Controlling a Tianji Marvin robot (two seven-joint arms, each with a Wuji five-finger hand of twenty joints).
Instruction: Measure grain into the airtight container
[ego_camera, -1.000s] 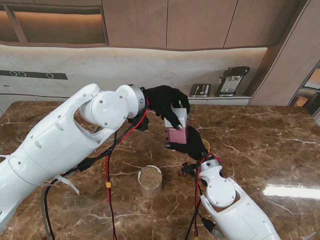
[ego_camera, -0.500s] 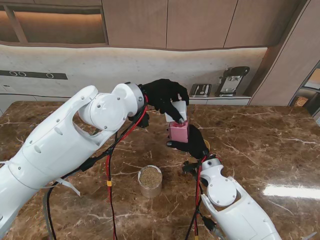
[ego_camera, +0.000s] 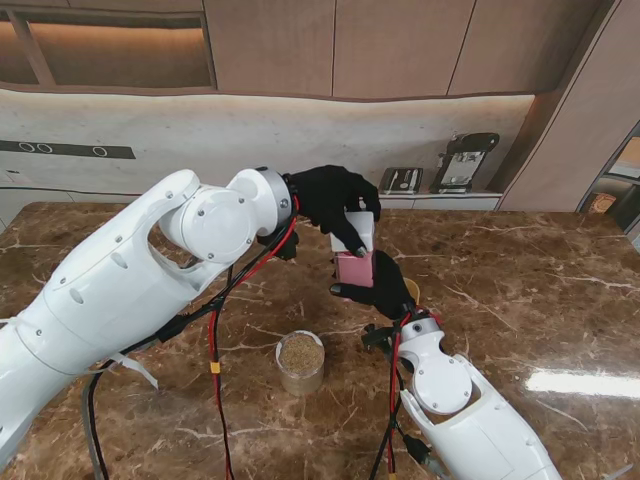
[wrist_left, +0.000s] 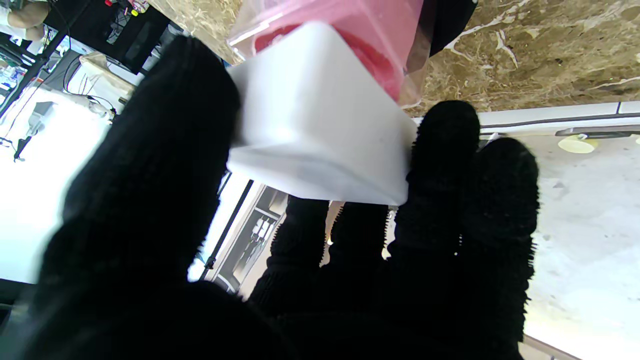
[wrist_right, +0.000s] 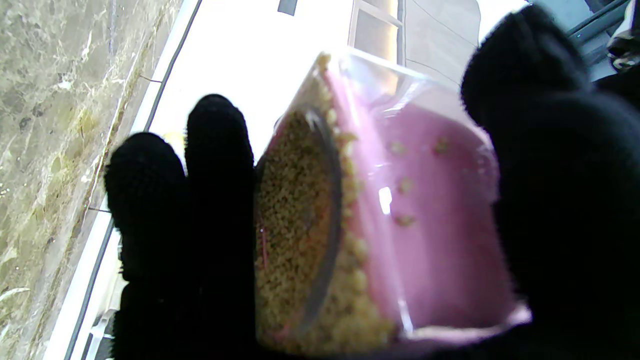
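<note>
R hand (ego_camera: 377, 287) clamped on pink airtight container (ego_camera: 354, 268), held off the marble surface (ego_camera: 520, 290) near its middle, toward far edge. Grain (wrist_right: 295, 220) inside, seen thru clear wall. L hand (ego_camera: 333, 200) clamped on white lid (ego_camera: 356, 231) sitting at container top, tilted. Grain-filled measuring cup (ego_camera: 300, 361) stands on surface, closer to near edge, apart from both hands.

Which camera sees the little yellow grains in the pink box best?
The right wrist view: grain lies at the bottom of the clear pink container held by the right hand. The stand view shows only the box's outside; the left wrist view mostly shows its white lid.
</note>
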